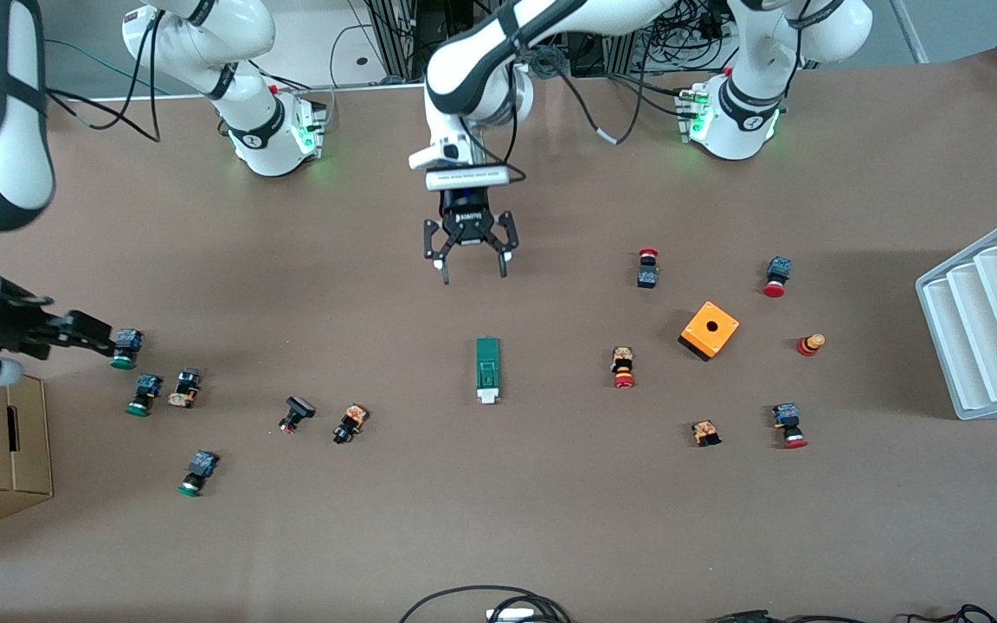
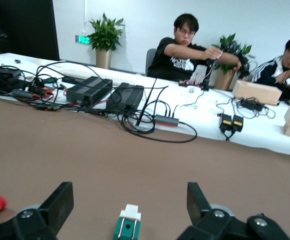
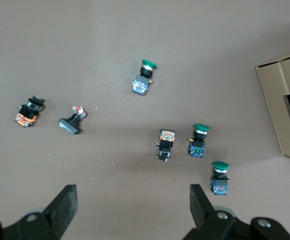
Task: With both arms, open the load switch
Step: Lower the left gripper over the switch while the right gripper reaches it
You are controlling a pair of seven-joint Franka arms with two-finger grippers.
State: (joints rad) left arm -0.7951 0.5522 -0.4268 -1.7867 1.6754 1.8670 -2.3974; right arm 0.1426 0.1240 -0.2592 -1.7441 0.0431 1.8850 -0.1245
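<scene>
Load switch (image 1: 487, 370) on table, ROBOTIS-marked left claw (image 1: 471, 260) wide above, right claw (image 3: 132, 210) wide.

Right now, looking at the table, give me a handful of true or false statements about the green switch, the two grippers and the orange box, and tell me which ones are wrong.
1. The load switch lies flat on the table, held by nothing. True.
2. The left gripper is shut on the switch. False: its jaws are open, above the table near the switch.
3. The right gripper hangs over the green-capped buttons at the right arm's end. True.
4. The orange box sits on the white tray. False: it rests on the table, apart from the tray.
5. The switch's white tab points toward the front camera. True.
</scene>
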